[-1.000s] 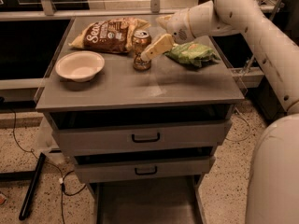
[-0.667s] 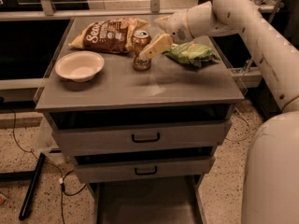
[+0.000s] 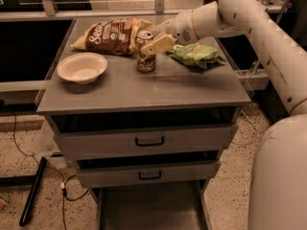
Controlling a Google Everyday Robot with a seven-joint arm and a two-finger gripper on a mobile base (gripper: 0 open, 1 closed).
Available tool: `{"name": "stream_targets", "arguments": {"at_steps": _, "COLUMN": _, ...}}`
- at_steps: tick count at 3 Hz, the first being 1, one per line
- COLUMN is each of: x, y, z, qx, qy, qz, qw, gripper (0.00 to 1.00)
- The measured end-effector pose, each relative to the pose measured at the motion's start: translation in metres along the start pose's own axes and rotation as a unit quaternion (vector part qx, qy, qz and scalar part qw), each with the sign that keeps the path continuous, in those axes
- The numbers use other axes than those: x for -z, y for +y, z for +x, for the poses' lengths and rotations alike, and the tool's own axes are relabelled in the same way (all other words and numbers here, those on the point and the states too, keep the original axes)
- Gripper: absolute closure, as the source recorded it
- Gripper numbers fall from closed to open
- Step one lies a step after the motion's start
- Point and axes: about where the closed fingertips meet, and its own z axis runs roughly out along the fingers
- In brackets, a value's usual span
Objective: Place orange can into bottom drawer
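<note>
one claw (image 3: 148,42), perhaps around orange can (image 3: 145,62)

Gripper (image 3: 149,40) is sitting at the orange can (image 3: 145,60), which is crowded by the brown chip bag (image 3: 111,35) just behind and the green bag (image 3: 196,54) beside it. Bowl (image 3: 81,67) is lying well apart. Bottom drawer (image 3: 148,210) is standing pulled out, open from above.

**Lighting and Image Quality**

Illumination is warm and dim, coming from overhead. The cabinet top (image 3: 144,91) shows a faint sheen. The gripper (image 3: 150,46), at the orange can (image 3: 145,60), catches strong light. Recesses above the drawer fronts read black. The bottom drawer (image 3: 148,211) lies in shade. Detail is soft throughout.
</note>
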Motion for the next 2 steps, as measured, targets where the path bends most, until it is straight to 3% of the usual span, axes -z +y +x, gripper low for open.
{"name": "stream_targets", "arguments": {"at_steps": 2, "x": -0.0001, "y": 0.0000, "z": 0.0000, "qx": 0.000, "qy": 0.000, "qz": 0.000, "qw": 1.0000, "gripper": 0.88}}
